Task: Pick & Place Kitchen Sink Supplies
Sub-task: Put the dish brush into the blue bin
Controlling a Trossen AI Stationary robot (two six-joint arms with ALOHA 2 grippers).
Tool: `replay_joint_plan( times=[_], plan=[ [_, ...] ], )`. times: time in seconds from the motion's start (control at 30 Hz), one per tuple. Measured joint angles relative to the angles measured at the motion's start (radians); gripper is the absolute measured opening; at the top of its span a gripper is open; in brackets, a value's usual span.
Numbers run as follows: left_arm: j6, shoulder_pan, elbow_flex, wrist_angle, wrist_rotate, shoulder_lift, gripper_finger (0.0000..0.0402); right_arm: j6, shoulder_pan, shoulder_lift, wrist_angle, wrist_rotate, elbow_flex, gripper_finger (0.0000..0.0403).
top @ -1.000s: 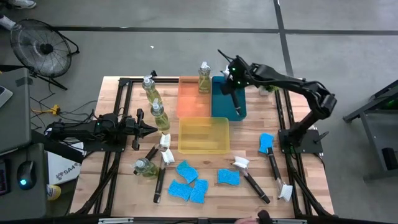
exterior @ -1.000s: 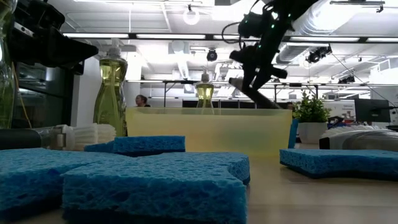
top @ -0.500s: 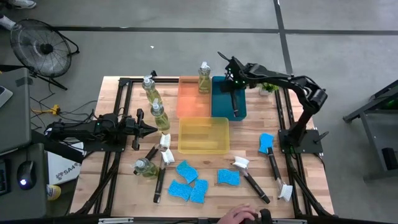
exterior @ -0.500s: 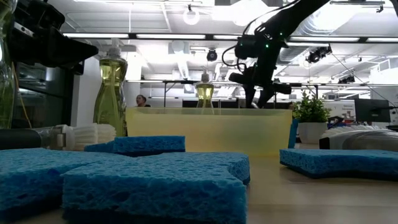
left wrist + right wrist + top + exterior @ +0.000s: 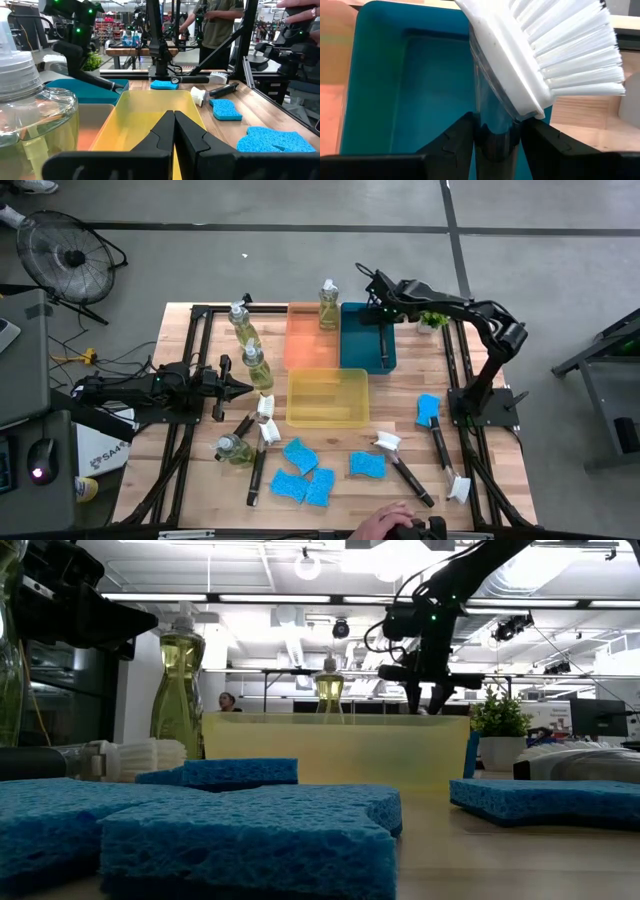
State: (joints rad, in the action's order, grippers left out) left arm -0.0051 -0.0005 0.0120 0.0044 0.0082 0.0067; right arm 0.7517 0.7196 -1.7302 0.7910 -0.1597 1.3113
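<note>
**Dish brush over teal tray**

Bench [image 5: 400, 420]: wooden. Teal tray [image 5: 362, 340]: landmark, beside the orange tray [image 5: 310, 335]. Right hand [image 5: 492, 127]: above the teal tray, clamped on the dish brush [image 5: 540, 55] neck. Left hand [image 5: 240, 388]: clenched, empty, well left of the teal tray.

The left gripper [image 5: 174, 131] — fingers pressed together — points into the yellow tray [image 5: 145, 115]. At ten o'clock sits the teal tray [image 5: 85, 90]; at two o'clock, blue sponges [image 5: 225, 109] and a white-headed brush [image 5: 212, 92]. A soap bottle [image 5: 30, 115] looms at nine.
</note>
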Motion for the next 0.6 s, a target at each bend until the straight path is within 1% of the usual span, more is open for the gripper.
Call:
replay_joint_plan(
  times=[0.07, 0.17, 0.27, 0.6],
  plan=[
    [0.000, 0.000, 0.000, 0.000, 0.000, 0.000, 0.0001, 0.000, 0.000, 0.000, 0.002, 0.000, 0.000, 0.0139],
    [0.000, 0.000, 0.000, 0.000, 0.000, 0.000, 0.0001, 0.007, 0.000, -0.004, 0.018, -0.030, 0.000, 0.0139],
    [0.000, 0.000, 0.000, 0.000, 0.000, 0.000, 0.0001, 0.010, 0.001, -0.010, 0.020, -0.030, -0.001, 0.0139],
    [0.000, 0.000, 0.000, 0.000, 0.000, 0.000, 0.0001, 0.034, 0.000, -0.057, 0.017, 0.001, -0.001, 0.0140]
  ],
)
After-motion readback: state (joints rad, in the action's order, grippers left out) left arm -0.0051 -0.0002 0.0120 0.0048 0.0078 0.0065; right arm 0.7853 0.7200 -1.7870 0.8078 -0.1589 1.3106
